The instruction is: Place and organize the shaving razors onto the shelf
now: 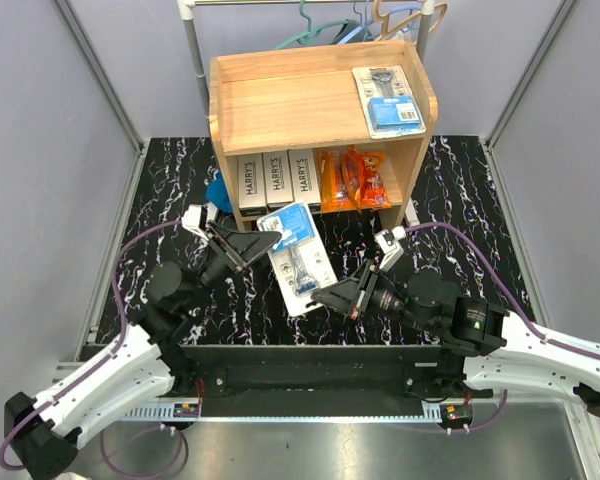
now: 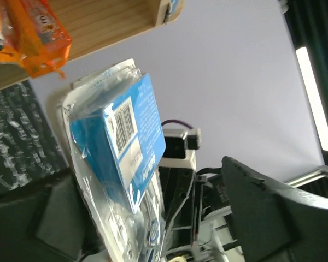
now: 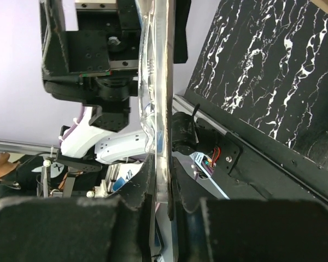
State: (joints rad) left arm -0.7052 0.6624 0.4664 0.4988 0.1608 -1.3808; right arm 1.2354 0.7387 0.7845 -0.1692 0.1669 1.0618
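Close to finished, judging by the count. Lodged on the shelf: three HARRY'S boxes upright side by side on the lower tier at centre frame, three orange packets just to their right, and one shelved blister pack flat on the top tier at upper right. Left to place: one loose blister pack, up off the bench at mid-frame, just in front of the shelf and between the two claws.

Right claw: pinched shut on the lower edge of the loose blister pack, with the thin plastic clamped between the pads in the right wrist view. Left claw: spread wide, gripping nothing. In the left wrist view, the pack between the parted fingers and nearer the left-of-frame one. Contact there too hard to judge.

Remaining, by estimate: lifting the pack to the top tier, laying it on the bare wood at upper centre beside its twin, then letting go. Worth watching for a swing or slip, given a hold on one edge only.
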